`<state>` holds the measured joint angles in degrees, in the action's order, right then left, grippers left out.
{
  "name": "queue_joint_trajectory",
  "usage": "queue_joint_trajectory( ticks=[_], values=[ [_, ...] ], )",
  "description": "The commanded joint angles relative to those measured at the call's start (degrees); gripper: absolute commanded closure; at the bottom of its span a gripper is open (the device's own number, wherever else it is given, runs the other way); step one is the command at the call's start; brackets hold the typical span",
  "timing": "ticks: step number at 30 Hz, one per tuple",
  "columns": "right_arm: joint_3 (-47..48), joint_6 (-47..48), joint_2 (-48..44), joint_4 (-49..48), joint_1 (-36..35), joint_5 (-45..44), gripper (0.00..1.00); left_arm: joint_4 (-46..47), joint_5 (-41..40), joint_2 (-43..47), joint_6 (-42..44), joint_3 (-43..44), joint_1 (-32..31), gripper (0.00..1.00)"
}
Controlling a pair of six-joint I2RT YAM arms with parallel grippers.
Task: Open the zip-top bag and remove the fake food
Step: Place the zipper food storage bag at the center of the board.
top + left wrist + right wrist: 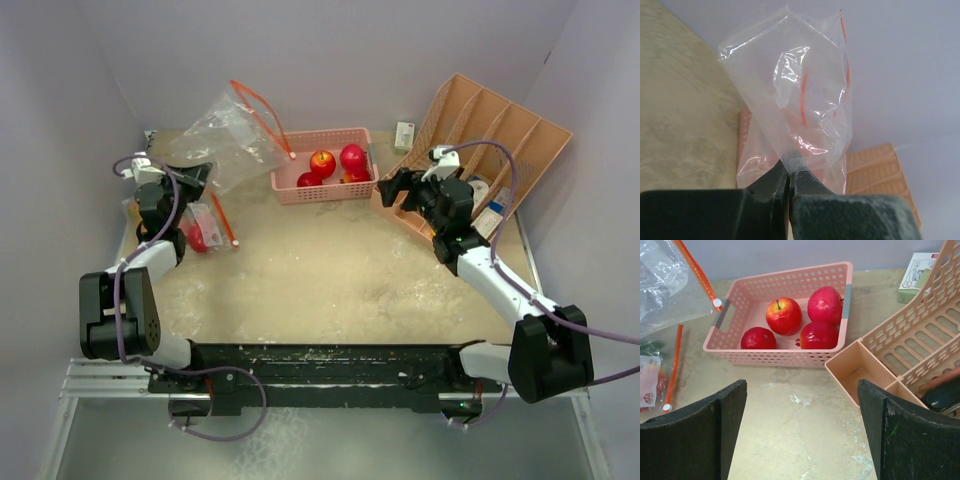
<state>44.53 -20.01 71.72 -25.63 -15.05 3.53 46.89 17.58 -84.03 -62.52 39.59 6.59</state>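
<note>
At ten o'clock, your left gripper (788,173) pinches a clear, orange-zippered plastic bag (790,90) aloft, seemingly empty; glossy red plastic fruits (784,316) lie in the pink perforated basket (785,357) at twelve, right gripper (802,395) gaping empty, second filled bag (203,232) waiting at nine.

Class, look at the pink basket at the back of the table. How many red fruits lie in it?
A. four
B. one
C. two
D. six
A: the right wrist view shows four red fruits inside the pink basket, an apple with a stem and three other round red ones around it.
</note>
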Motion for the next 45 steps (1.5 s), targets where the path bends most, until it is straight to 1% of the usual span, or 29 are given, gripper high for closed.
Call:
queue_joint_trajectory(
  ticks=[1, 4, 6, 7, 8, 9, 10, 13, 14, 15, 18, 21, 23, 25, 26, 30, 34, 36, 38, 42, 45],
  values=[
    [-0.7, -1.2, -1.4, -4.0, -0.1, 2.2, 0.08, -5.6, -8.3, 0.0, -3.0, 0.6, 2.2, 1.00],
    [-0.8, -1.1, -1.2, -3.8, -0.1, 2.4, 0.08, -7.0, -10.5, -1.0, -3.2, 0.7, 2.2, 1.00],
    [-0.9, -0.9, -1.3, -3.6, -0.1, 2.4, 0.08, -8.1, -10.5, -1.7, -2.6, 1.5, 2.2, 1.00],
    [-0.9, -0.9, -1.4, -3.7, -0.1, 2.4, 0.08, -9.2, -10.3, -1.8, -2.0, 2.1, 2.2, 0.98],
    [-0.9, -1.0, -1.3, -3.6, -0.1, 2.4, 0.09, -10.9, -10.4, -1.8, -1.5, 2.8, 2.2, 0.94],
    [-0.8, -0.9, -1.2, -3.6, -0.1, 2.5, 0.09, -12.4, -10.5, -1.7, -1.4, 3.3, 2.2, 0.85],
    [-0.8, -1.0, -1.1, -3.7, -0.1, 2.7, 0.09, -13.3, -10.7, -1.6, -1.4, 3.5, 2.2, 0.74],
    [-0.6, -1.3, -0.8, -3.7, -0.1, 3.6, 0.09, -14.7, -11.3, 0.0, -0.9, 2.9, 2.2, 0.20],
    [-0.6, -1.4, -0.8, -3.6, -0.1, 3.8, 0.09, -15.8, -11.8, 0.8, -0.7, 2.8, 2.2, 0.05],
    [-0.6, -1.5, -0.6, -3.7, -0.1, 3.9, 0.09, -17.0, -12.4, 2.0, -0.1, 2.6, 2.2, 0.00],
    [-0.6, -1.6, -0.5, -3.7, -0.1, 4.3, 0.09, -22.8, -15.5, 7.1, 3.4, 2.2, 2.0, 0.01],
    [-0.7, -1.8, -0.1, -3.9, -0.1, 4.8, 0.09, -30.3, -22.6, 14.2, 9.5, 1.9, 0.2, 0.01],
    [-0.6, -2.2, 0.4, -4.4, -0.1, 5.2, 0.09, -33.1, -28.0, 18.5, 15.8, 1.4, -2.9, 0.01],
    [-0.4, -2.7, 1.0, -4.8, -0.1, 6.1, 0.09, -35.0, -35.4, 21.0, 21.6, 0.5, -8.6, 0.01],
    [-0.3, -3.0, 1.2, -5.1, -0.1, 6.7, 0.10, -35.4, -37.2, 21.3, 23.7, 0.2, -10.7, 0.01],
    [-0.6, -3.2, 1.2, -5.2, -0.2, 7.5, 0.10, -39.5, -40.9, 18.6, 29.8, 0.4, -16.5, 0.01],
    [-0.8, -3.0, 0.8, -4.9, -0.2, 7.4, 0.10, -45.5, -50.5, 14.7, 37.2, 3.2, -22.9, 0.01],
    [-0.8, -2.8, 0.6, -4.9, -0.2, 7.3, 0.10, -47.5, -55.6, 12.3, 40.2, 4.9, -25.8, 0.01],
    [-0.9, -2.5, 0.6, -4.6, -0.2, 7.1, 0.10, -48.6, -59.1, 9.3, 43.1, 6.1, -27.8, 0.01],
    [-2.1, -2.3, 0.9, -5.4, -0.2, 7.2, 0.10, -52.9, -60.8, 1.8, 44.6, 9.5, -30.0, 0.01],
    [-2.4, -2.3, 1.3, -5.7, -0.2, 7.2, 0.10, -54.5, -60.1, -2.5, 45.8, 11.2, -30.4, 0.01]
  ],
)
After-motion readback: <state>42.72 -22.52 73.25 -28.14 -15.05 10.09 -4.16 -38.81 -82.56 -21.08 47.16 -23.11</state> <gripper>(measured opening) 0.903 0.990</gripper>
